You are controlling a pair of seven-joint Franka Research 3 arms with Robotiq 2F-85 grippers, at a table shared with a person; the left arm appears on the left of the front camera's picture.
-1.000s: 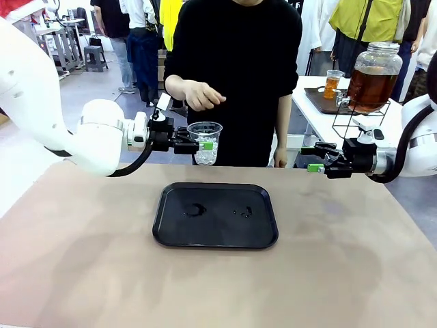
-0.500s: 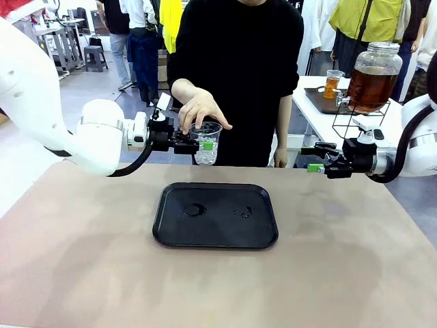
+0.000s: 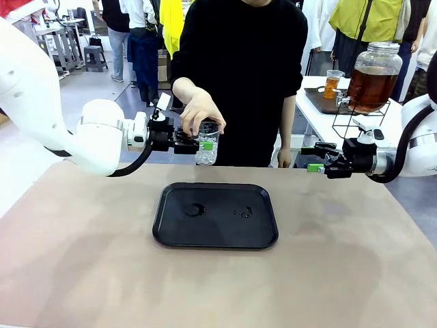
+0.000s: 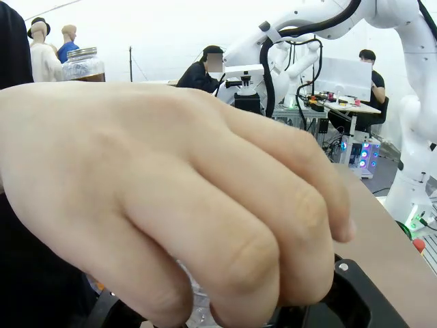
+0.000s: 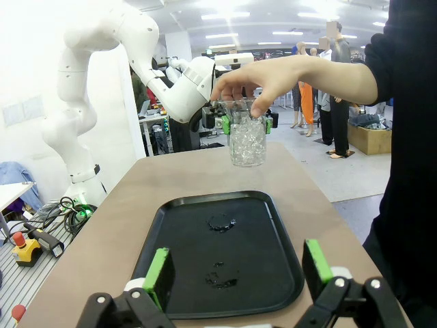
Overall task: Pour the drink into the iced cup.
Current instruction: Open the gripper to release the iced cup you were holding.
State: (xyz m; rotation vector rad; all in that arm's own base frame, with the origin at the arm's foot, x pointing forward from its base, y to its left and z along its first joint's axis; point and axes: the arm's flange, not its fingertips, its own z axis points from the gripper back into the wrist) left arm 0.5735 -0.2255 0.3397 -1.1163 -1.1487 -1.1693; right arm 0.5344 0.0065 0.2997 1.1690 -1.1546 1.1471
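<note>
We find the left gripper [image 3: 202, 145] clamped on the iced cup [image 3: 206, 145], held in the air above the far edge of the black tray [image 3: 216, 215]. The person's hand [image 3: 200, 113] grips the cup's rim from above. The right gripper [image 3: 313, 158] hangs spread wide and empty, well apart to the tray's right. The drink [image 3: 370, 87] sits in a glass dispenser jar [image 3: 374, 76] on a side table behind the right arm; beside it stands a filled cup [image 3: 332, 83]
</note>
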